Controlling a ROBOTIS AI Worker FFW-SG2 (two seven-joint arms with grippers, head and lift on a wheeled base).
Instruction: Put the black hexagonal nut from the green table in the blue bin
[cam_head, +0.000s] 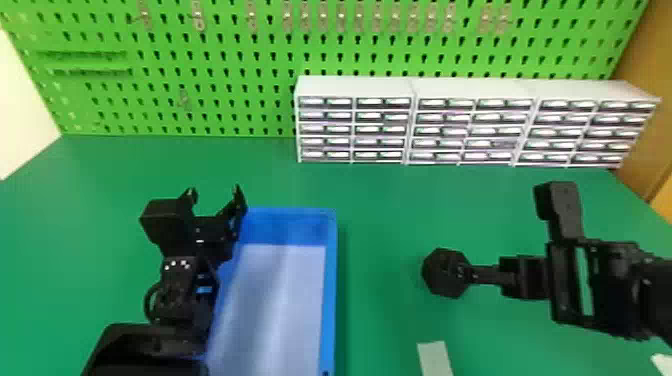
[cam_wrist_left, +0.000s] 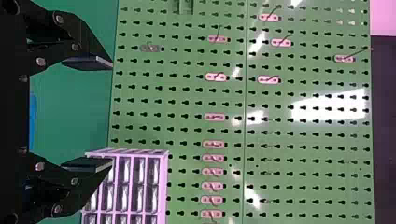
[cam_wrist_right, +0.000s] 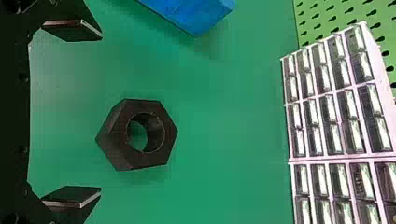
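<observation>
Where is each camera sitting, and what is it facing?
On the head: looks forward and down at bin and table; left arm, right arm show.
On the left wrist: faces the pegboard; open left gripper shows.
On the right wrist: faces the black nut; open right gripper shows.
Shared: head and right wrist views both show nut and drawers.

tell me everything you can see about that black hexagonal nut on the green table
The black hexagonal nut is one thick six-sided piece with a round through-hole showing green. It looks matte, perhaps plastic, and whole. It lies flat on the green table, right of the blue rectangular bin. The right gripper's open black fingers stand clear of it.
</observation>
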